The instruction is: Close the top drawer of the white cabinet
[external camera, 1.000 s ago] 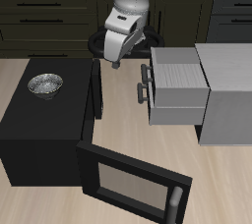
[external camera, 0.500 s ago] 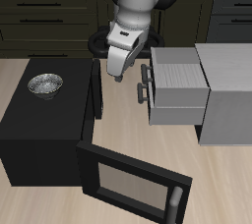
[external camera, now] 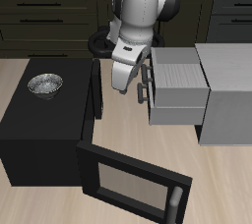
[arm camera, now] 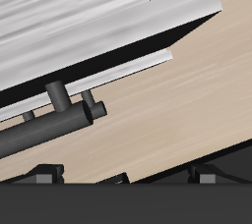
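The white cabinet stands on the table. Its top drawer is pulled well out toward the black microwave. The drawer's small grey bar handle faces my gripper, which hangs low just in front of the handle, apart from it. In the wrist view the pale drawer front and the handle show close ahead. My gripper is open and empty, with both fingertips spread wide.
The black microwave stands beside the drawer with its windowed door swung open toward the table's front edge. A metal bowl sits on top of it. Dark kitchen units line the back.
My gripper has moved down and sideways toward the drawer's handle. The drawer has not moved.
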### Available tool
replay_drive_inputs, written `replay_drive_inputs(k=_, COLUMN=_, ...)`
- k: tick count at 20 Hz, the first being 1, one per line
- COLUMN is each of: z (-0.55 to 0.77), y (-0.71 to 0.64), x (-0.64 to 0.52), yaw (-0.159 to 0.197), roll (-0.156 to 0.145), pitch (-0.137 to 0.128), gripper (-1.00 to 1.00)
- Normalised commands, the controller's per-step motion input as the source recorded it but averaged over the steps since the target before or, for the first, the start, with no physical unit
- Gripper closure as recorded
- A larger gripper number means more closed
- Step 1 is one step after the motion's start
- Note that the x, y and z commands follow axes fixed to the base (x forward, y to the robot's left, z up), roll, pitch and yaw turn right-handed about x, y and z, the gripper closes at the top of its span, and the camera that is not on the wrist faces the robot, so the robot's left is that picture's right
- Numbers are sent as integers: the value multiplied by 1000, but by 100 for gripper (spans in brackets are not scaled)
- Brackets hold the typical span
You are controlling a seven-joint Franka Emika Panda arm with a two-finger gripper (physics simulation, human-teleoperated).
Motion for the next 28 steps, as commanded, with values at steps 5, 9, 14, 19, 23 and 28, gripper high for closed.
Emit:
replay_drive_inputs(k=5, z=-161, y=274, x=10, yaw=14, roll=57, pitch=27, gripper=-100)
replay_drive_inputs(k=9, z=4, y=269, x=13, yaw=-15, roll=46, pitch=-24, gripper=-100)
replay_drive_inputs(k=14, z=-40, y=177, x=-14, yaw=4, roll=37, pitch=10, gripper=-100)
replay_drive_inputs(k=19, z=-2, y=261, x=17, yaw=-1, roll=47, pitch=-5, gripper=-100)
replay_drive_inputs(k=23, z=-108, y=492, x=66, yaw=6, roll=82, pitch=10, gripper=-100)
replay_drive_inputs(k=28, z=-63, y=310, x=48, yaw=0, roll=45, pitch=-10, gripper=-100)
